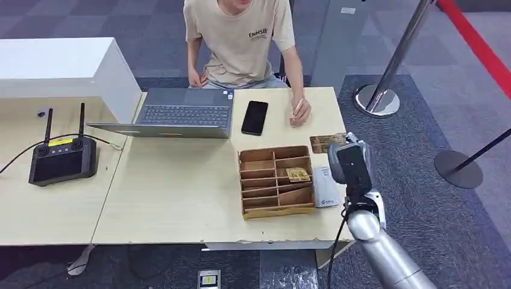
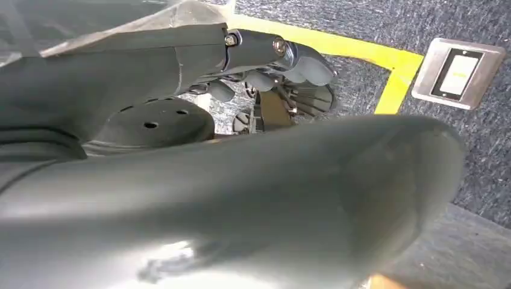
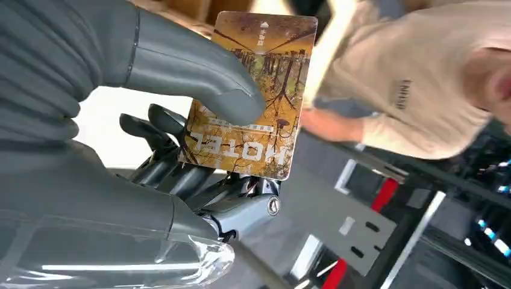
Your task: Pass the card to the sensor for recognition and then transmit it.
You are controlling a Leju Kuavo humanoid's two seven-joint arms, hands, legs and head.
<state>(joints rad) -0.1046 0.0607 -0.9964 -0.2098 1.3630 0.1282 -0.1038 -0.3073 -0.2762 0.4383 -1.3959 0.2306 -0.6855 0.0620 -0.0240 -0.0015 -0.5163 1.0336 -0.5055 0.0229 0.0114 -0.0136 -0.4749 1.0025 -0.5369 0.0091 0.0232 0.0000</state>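
We see our left robot hand (image 2: 271, 66) from close behind, its grey thumb large and blurred across the front and its dark fingers curled in on nothing. Beyond lies dark carpet (image 2: 482, 132) crossed by yellow tape (image 2: 385, 66), with a metal floor plate (image 2: 459, 72) set in it.

Silver right arm (image 1: 385, 256), dark grey robot hand (image 3: 181, 174), ribbed cover.

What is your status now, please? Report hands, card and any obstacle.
Right hand pinches hotel card, raised beside wooden tray. Left hand hangs low, holding nothing visible. Person's hand rests on table ahead.
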